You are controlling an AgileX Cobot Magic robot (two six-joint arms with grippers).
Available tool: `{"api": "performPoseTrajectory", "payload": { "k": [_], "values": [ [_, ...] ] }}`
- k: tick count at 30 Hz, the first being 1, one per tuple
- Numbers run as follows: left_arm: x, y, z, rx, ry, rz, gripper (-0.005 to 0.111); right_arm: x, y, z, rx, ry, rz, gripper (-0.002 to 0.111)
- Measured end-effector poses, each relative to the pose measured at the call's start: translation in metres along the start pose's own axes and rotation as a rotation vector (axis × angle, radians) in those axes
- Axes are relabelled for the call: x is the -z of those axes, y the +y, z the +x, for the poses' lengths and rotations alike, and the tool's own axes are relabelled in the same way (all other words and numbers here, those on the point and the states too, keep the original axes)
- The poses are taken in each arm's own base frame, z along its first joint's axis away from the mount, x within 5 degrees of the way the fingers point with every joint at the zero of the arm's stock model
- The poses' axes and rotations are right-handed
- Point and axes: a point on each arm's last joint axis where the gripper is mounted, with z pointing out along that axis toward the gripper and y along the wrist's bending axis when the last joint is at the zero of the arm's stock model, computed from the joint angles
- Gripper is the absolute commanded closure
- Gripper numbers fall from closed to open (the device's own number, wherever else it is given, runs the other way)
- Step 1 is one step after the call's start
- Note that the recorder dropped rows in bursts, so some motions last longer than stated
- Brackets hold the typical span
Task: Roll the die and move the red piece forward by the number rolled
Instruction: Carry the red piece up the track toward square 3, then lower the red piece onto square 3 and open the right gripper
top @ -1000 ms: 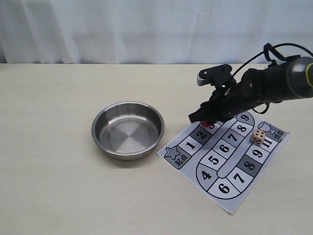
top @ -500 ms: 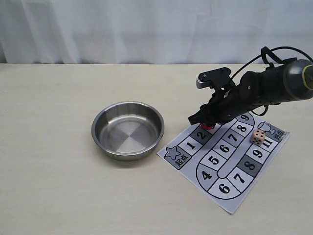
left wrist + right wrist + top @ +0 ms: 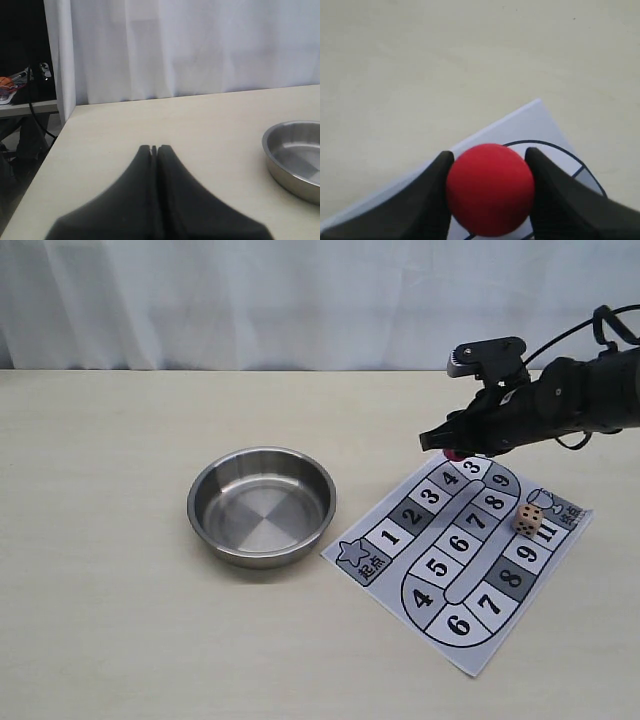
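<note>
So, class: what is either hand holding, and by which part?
The right hand grips the red piece by its sides; the left hand, shut, holds nothing.

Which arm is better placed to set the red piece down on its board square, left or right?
Right. The right gripper holds the red piece over the board; the left gripper is shut, empty, and away from the board.

It looks like a robotics lab test bench: a plain pale table (image 3: 100, 640) backed by a white curtain (image 3: 250, 300), with a black cable (image 3: 29, 95) and a cluttered shelf (image 3: 46, 105) in the dark gap beside it.
</note>
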Motion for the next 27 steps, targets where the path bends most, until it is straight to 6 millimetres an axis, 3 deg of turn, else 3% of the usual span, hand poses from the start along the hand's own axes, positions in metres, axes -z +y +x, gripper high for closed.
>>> {"api": "performPoseTrajectory", "payload": {
  "k": [8,17,27],
  "values": [
    [0.000,0.000,0.000,0.000,0.000,0.000,0.107,-0.030,0.001,0.023,-0.002,0.072,-0.001,0.104],
    [0.000,0.000,0.000,0.000,0.000,0.000,0.107,-0.033,0.000,0.023,-0.002,0.059,0.003,0.102],
    [0.000,0.000,0.000,0.000,0.000,0.000,0.107,-0.033,0.000,0.023,-0.009,0.059,0.003,0.062]
  ]
}}
